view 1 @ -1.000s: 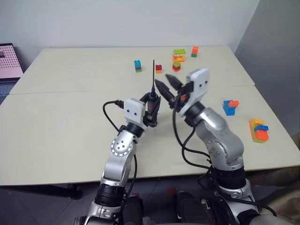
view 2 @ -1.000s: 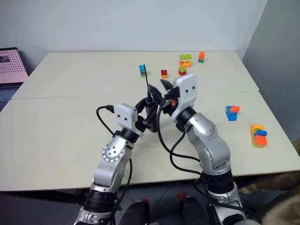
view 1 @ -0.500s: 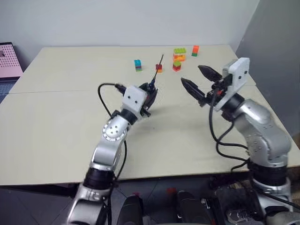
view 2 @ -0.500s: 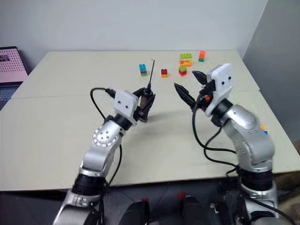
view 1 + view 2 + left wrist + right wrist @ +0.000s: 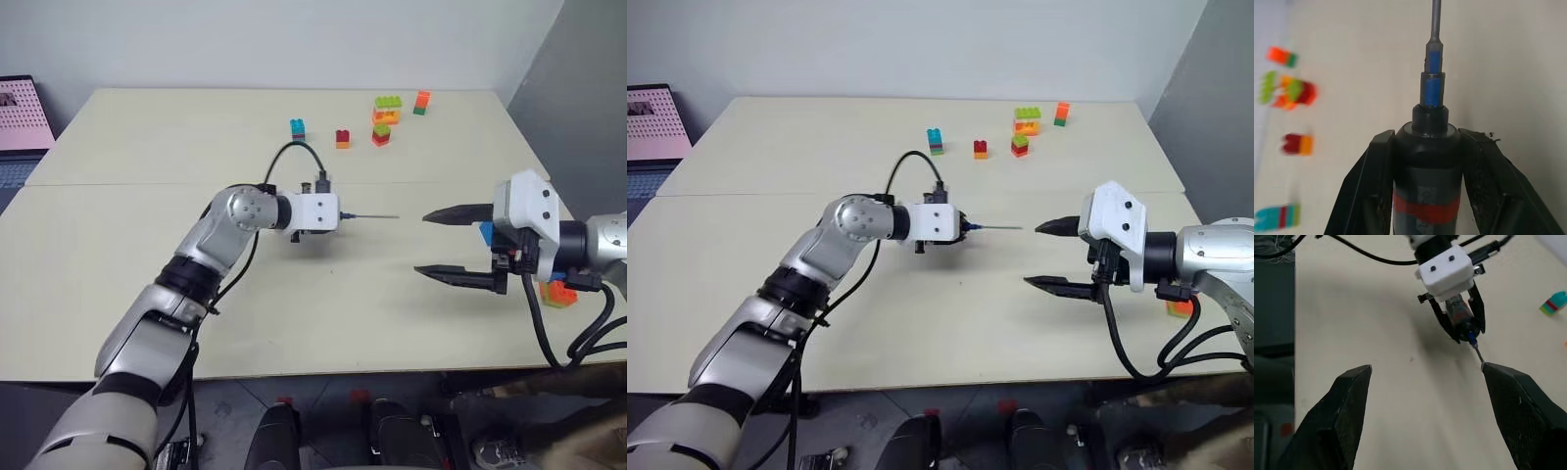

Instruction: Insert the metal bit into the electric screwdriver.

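Already the metal bit (image 5: 1436,14) sat in the blue tip of the electric screwdriver (image 5: 1427,161), clamped level over the table (image 5: 147,147) by the left gripper (image 5: 1425,166). Opposite, well apart, the right gripper (image 5: 453,245) gaped empty; lowering gently looked wisest.

In the left wrist view, the metal bit (image 5: 1436,17) is cut off by the frame edge, and the toy bricks (image 5: 1288,93) appear blurred. The electric screwdriver (image 5: 1426,166) body is partly hidden between the left hand's fingers (image 5: 1369,191), perhaps to its base.
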Controlling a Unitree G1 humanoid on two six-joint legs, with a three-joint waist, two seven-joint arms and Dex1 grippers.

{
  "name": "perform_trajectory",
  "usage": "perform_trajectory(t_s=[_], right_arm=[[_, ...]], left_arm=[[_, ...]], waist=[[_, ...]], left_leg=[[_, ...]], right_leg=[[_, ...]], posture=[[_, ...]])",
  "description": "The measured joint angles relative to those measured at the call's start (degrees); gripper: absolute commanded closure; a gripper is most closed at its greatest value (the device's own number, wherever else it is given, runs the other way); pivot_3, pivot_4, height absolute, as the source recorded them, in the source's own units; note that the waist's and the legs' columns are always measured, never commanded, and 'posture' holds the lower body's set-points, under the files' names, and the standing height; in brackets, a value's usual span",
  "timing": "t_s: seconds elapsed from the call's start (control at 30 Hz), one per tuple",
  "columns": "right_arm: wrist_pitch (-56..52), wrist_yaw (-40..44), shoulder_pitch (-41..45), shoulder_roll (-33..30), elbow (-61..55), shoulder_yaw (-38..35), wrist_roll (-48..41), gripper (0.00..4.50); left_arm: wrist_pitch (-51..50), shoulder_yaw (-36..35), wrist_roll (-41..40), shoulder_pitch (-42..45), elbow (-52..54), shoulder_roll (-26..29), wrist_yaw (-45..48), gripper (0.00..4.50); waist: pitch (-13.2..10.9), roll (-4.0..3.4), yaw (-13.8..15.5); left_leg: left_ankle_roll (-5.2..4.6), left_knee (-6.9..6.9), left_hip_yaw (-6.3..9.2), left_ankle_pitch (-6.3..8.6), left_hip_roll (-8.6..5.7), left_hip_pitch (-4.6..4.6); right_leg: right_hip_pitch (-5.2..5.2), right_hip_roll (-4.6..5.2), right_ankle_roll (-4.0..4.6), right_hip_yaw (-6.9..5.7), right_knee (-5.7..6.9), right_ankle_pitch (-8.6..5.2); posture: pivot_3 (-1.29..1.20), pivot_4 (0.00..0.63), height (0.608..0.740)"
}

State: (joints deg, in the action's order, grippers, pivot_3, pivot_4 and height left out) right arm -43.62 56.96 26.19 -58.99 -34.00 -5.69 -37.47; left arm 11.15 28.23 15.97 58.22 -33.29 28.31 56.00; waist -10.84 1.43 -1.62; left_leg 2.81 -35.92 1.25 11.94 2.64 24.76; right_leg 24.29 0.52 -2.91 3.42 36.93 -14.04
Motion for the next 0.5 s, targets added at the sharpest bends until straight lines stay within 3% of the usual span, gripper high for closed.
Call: perform_trajectory(t_s=[0.27,0.47,0.5], right_arm=[[1.4,-1.7,-0.5,-0.2,2.0,3.0,5.2,0.74],[1.7,-1.9,-4.2,-1.4,2.5,1.0,6.5,0.74],[1.7,-1.9,-4.6,-1.5,2.6,0.2,6.7,0.74]], left_arm=[[5.9,4.4,5.3,5.6,-14.0,-6.6,5.2,2.87],[8.2,4.4,6.3,7.0,-16.9,-7.8,7.3,2.87],[8.3,4.4,6.3,7.0,-16.9,-7.9,7.7,2.52]], waist=[[0.0,0.0,0.0],[0.0,-0.01,0.0],[0.0,-0.01,0.0]], left_leg=[[-0.01,-0.05,0.0,0.0,0.0,0.0],[-0.02,-0.08,0.01,0.01,-0.01,-0.02],[-0.02,-0.1,0.01,0.01,-0.01,-0.02]], right_leg=[[0.0,0.0,-0.02,0.01,0.06,0.01],[-0.04,0.0,-0.03,0.01,0.12,0.01],[-0.05,0.0,-0.03,0.01,0.14,0.01]], posture=[[0.0,0.15,0.74],[0.0,0.15,0.74],[0.0,0.15,0.74]])
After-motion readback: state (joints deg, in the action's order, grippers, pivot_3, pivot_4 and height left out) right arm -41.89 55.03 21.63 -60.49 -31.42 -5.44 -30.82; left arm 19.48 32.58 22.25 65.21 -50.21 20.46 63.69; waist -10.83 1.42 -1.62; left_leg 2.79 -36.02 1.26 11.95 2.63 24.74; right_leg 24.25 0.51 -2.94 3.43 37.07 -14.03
